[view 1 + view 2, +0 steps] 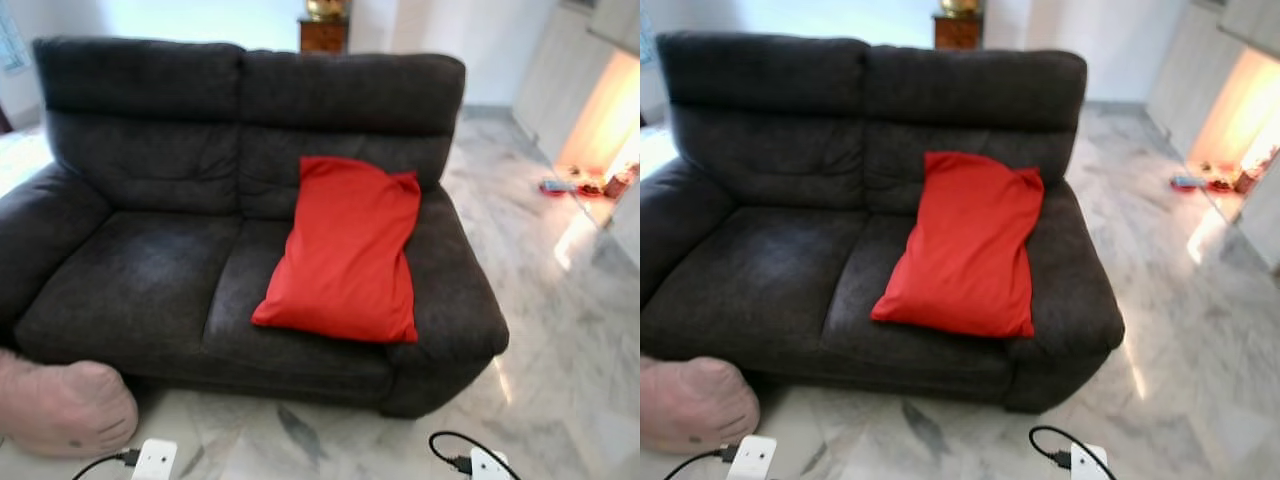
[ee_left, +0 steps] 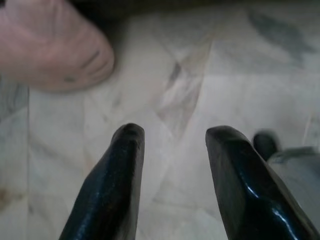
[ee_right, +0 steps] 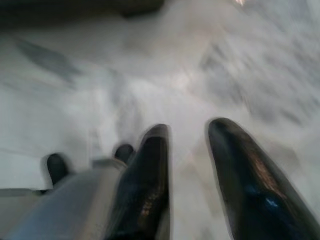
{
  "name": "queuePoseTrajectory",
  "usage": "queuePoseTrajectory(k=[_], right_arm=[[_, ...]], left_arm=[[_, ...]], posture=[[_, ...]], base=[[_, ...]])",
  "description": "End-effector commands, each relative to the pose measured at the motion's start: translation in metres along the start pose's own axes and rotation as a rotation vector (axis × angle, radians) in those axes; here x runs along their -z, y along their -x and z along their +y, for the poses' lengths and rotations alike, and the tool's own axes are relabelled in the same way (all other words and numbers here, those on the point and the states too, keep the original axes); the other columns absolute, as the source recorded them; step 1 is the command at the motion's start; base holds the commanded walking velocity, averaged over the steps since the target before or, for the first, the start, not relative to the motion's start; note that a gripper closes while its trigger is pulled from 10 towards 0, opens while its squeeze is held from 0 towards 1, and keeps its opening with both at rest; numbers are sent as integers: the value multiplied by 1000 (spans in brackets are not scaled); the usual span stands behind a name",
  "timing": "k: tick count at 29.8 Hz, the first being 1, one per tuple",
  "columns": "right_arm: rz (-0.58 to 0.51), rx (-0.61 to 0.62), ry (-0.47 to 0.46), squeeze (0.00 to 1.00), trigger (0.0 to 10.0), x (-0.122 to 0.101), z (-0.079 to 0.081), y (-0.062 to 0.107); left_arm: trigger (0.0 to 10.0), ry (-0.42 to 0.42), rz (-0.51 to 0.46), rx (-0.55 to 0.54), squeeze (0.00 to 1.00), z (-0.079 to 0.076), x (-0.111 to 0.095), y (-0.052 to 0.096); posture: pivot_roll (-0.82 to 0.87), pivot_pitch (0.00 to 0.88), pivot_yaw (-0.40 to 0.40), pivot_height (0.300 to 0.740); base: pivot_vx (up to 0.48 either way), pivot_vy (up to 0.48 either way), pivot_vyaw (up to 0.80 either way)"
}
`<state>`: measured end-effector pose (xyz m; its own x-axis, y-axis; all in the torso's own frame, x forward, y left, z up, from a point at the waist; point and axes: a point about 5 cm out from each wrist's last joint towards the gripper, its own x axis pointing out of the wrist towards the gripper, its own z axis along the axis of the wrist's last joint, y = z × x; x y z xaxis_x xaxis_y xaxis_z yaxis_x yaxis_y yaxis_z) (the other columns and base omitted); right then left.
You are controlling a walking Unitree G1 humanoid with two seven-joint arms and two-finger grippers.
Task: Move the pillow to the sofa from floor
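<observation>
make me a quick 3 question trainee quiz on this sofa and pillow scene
1. True or false: the red pillow lies on the floor.
2. Which pillow rests on the marble floor by the sofa's front corner: A) pink, B) red, C) blue?
3. Fill in: the left claw is ____, holding nothing.

Key: 1 false, it leans on the sofa's right seat. 2 A, the pink pillow. 3 open.

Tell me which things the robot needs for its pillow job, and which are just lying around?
For the job:
- pink cushion, still lying on the floor
- dark sofa
- left gripper and right gripper, both open, holding nothing

Just lying about:
- red pillow on the sofa seat
- wooden cabinet behind the sofa
</observation>
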<state>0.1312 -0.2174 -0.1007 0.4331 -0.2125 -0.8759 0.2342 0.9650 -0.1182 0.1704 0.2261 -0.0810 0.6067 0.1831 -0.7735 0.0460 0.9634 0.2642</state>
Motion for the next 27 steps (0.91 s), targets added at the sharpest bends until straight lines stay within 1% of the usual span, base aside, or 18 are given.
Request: queuePoseTrajectory(k=[1, 8, 11, 14, 16, 19, 27], right_arm=[[-24, -30, 5, 0, 10000, -10, 13, -1], [-19, -39, 10, 0, 10000, -10, 17, -1], [-15, -41, 15, 0, 10000, -9, 17, -1], [-14, -40, 16, 0, 10000, -8, 14, -1], [-14, -39, 33, 0, 10000, -7, 12, -1], [-18, -42, 19, 0, 10000, -7, 8, -1], [-9, -46, 32, 0, 10000, -5, 1, -1]], left_arm=[[10000, -18, 22, -19, 0, 10, 4, 1], [10000, -23, 26, -17, 0, 11, 7, 1], [10000, -23, 30, -15, 0, 11, 8, 2], [10000, -23, 37, -12, 0, 9, 11, 2], [10000, -23, 40, -11, 0, 8, 12, 3], [10000, -23, 48, -9, 0, 6, 14, 3], [10000, -22, 61, -8, 0, 9, 19, 5]], posture=[[17, 0, -5, 740], [18, 0, -6, 740], [19, 0, -8, 740], [23, 0, -13, 740], [23, 0, -15, 740], [26, 0, -18, 740], [30, 0, -24, 740]], base=[[0, 480, 0], [0, 480, 0], [0, 480, 0], [0, 480, 0], [0, 480, 0], [0, 480, 0], [0, 479, 0]])
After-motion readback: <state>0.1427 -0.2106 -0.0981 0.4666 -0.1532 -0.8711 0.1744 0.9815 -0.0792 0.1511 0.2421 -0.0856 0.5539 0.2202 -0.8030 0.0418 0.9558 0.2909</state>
